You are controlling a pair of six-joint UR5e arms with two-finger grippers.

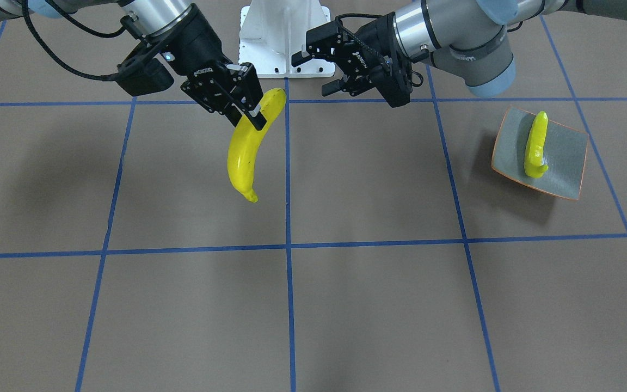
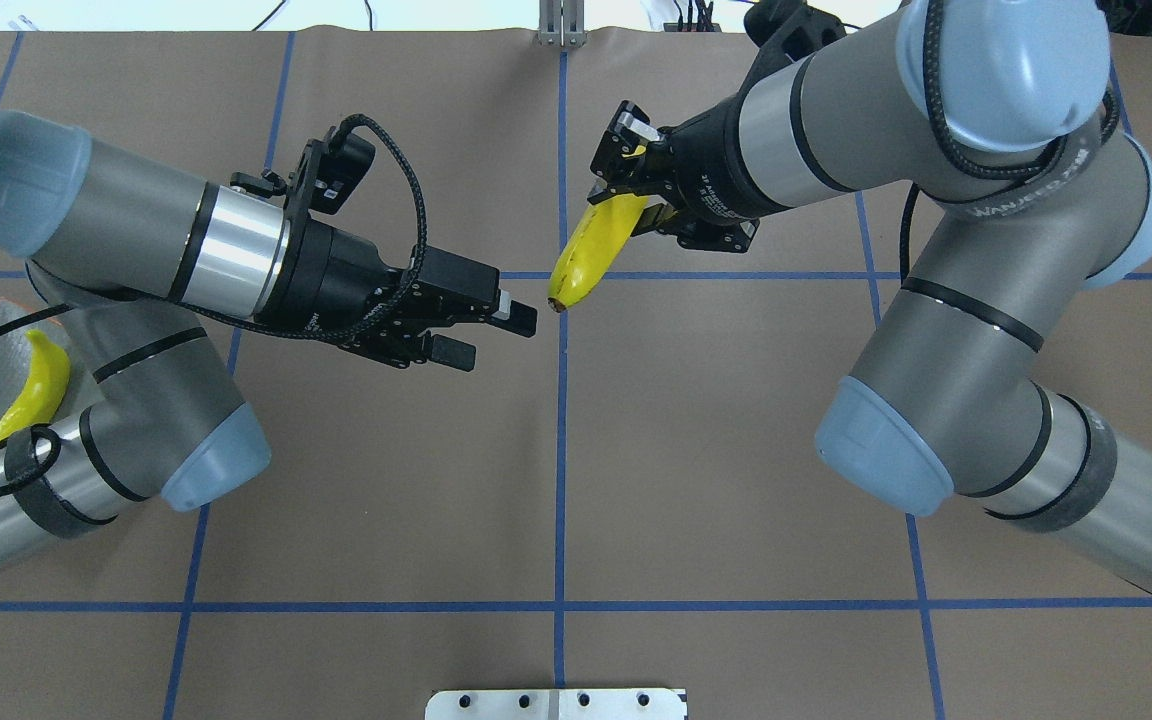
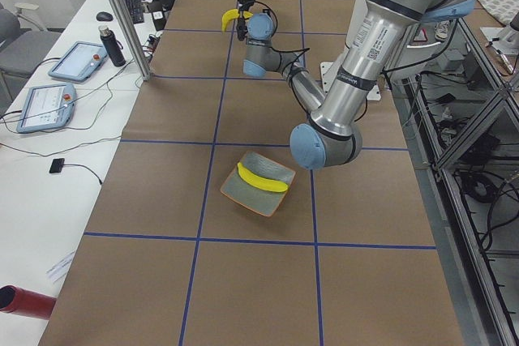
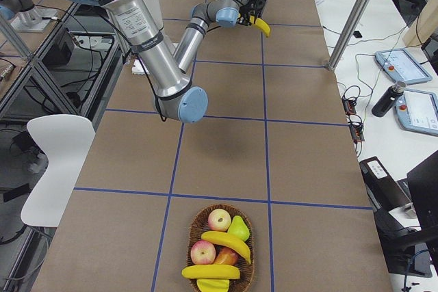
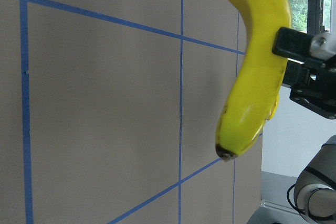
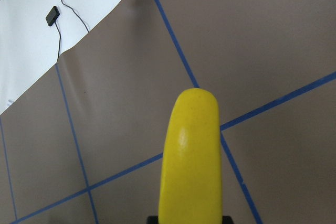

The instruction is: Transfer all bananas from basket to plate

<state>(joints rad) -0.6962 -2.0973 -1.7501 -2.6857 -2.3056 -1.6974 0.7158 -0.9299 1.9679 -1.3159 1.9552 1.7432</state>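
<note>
Right jaws clamp banana (image 1: 243, 152) mid-air; left jaws spread apart, facing it (second banana (image 1: 535, 144) lies on plate (image 1: 564, 158)).

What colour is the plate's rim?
Orange, edging the grey plate; it shows best in the front-facing view.

The long table (image 1: 346, 305) is covered with a sheet of brown paper (image 2: 386, 480), and thin blue tape lines (image 1: 288, 218) divide the paper into large squares. A square speckled grey plate (image 1: 564, 158) with a thin orange rim lies on the paper toward the robot's left end. A round brown woven basket (image 4: 198, 215) stands toward the right end, just beside a blue line. The white metal robot base (image 1: 286, 38) sits at the table's edge, between them.
</note>
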